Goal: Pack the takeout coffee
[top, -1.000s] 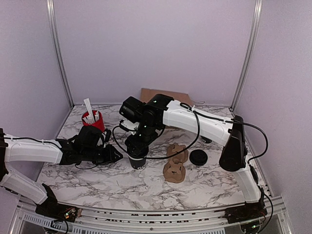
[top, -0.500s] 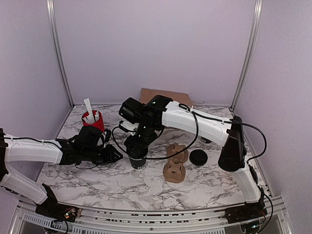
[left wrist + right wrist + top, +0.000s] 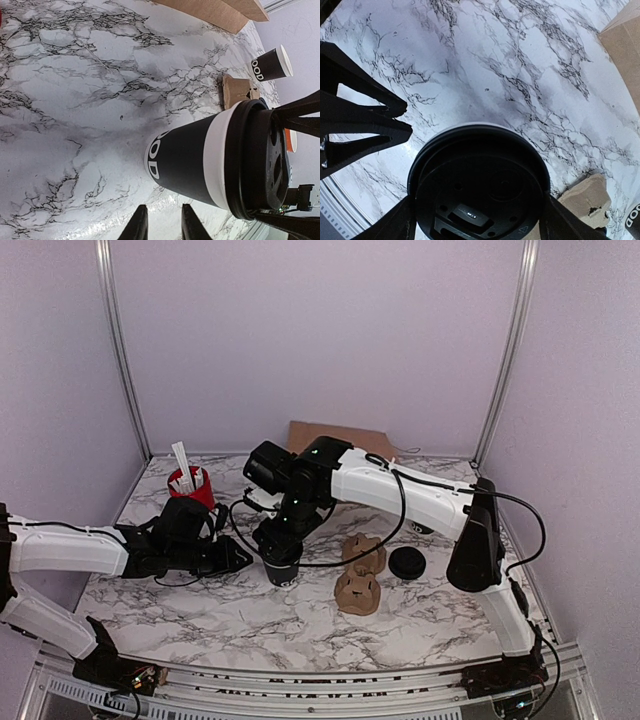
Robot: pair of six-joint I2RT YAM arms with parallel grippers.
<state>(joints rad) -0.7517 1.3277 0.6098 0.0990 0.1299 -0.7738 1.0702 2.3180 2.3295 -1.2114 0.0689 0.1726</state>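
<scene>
The takeout coffee (image 3: 283, 570), a black paper cup with a white band and a black lid (image 3: 477, 185), stands upright on the marble table's middle. From above, my right gripper (image 3: 283, 548) straddles the lid. In the right wrist view its fingers (image 3: 400, 222) lie close against both sides of the lid rim, and I cannot tell whether they press on it. My left gripper (image 3: 238, 558) rests just left of the cup, apart from it. Its fingers (image 3: 139, 227) stand narrowly apart with nothing between them. In the left wrist view the cup (image 3: 200, 165) shows white print low on its side.
Two brown cardboard cup carriers (image 3: 358, 590) (image 3: 363, 552) lie right of the cup, with a loose black lid (image 3: 407, 562) beyond them. An open black cup with a white rim (image 3: 270, 64) stands farther back. A red cup of sticks (image 3: 190, 485) is back left and a cardboard box (image 3: 340, 438) is against the wall.
The right arm's forearm has crept slightly left. The cup and the left arm stay where they were.
</scene>
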